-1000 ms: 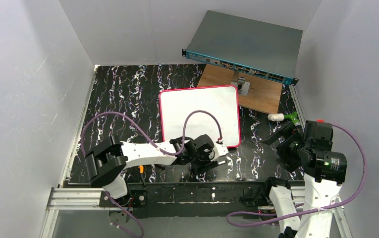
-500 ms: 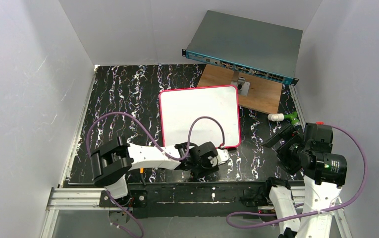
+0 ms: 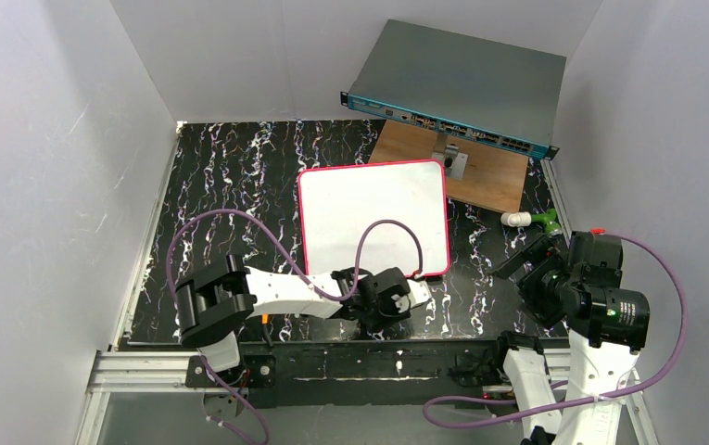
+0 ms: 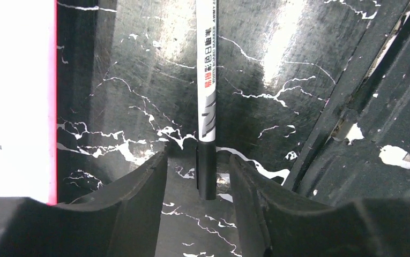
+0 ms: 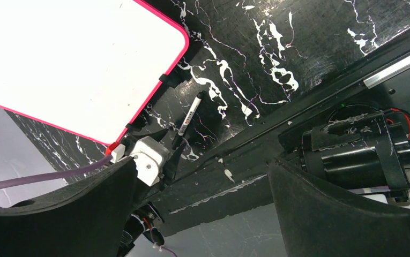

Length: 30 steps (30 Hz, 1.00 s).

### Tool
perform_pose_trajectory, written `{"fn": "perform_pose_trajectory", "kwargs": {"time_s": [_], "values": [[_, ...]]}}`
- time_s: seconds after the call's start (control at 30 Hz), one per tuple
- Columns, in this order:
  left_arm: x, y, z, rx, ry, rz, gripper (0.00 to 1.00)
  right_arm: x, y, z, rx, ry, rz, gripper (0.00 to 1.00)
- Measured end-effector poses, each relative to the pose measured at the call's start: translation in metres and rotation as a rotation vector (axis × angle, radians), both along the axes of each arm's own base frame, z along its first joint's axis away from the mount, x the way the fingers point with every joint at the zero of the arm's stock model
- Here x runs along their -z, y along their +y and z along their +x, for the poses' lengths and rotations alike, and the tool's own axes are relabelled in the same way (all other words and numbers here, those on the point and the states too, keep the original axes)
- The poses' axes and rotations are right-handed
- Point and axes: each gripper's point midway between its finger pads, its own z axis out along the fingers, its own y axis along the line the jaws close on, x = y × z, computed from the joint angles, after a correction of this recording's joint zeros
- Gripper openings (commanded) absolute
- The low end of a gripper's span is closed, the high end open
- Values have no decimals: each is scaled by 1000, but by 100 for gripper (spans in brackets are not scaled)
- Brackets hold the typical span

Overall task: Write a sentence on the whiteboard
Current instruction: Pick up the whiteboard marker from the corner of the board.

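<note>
**Left gripper straddling the marker, board plain white**

Here's what we've got. The whiteboard [image 3: 373, 218] lies flat on the black marbled table [image 3: 230, 185], roughly mid-table, with its pink-red frame all the way round. Its face looks plain white in every view we have.

The marker [image 4: 207, 107] lies on the table just beside the board's near right corner, between the pink edge and the black rail at the near edge of the table. In the left wrist view it runs about parallel to that edge without touching it. It has a white printed barrel with a black end nearest the camera.

The left gripper [image 4: 198, 160] is low over that black end, one finger on each side. We can see a sliver of table between each finger and the marker, so the jaws stand apart and nothing is clamped. The left arm's purple cable [image 3: 387, 227] arches over the board's lower right part.

The right gripper [image 3: 528, 269] sits off to the right, well clear of the board. Its fingers [image 5: 58, 214] are spread wide with nothing between them.

At the back right there's a grey-teal switch box [image 3: 462, 88] tilted over a wooden board [image 3: 480, 171]. A small green and white thing [image 3: 531, 219] lies near the right wall, and we can't tell what it is.
</note>
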Motion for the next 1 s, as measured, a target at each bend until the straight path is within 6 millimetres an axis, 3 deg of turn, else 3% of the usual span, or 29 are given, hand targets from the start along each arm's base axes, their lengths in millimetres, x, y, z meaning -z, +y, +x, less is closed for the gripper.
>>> {"fn": "perform_pose_trajectory", "kwargs": {"time_s": [0.23,0.43,0.8,1.0], "values": [[2,-8,1,2,0,-15,11,0,0,0,0,2,0,98],[1,-11,1,4,-6,-21,0,0,-1,0,3,3,-1,98],[-1,-6,-2,-7,13,-13,0,0,-1,0,10,3,1,98],[-13,1,-13,-9,59,-20,0,0,-1,-1,17,-6,-2,98]]}}
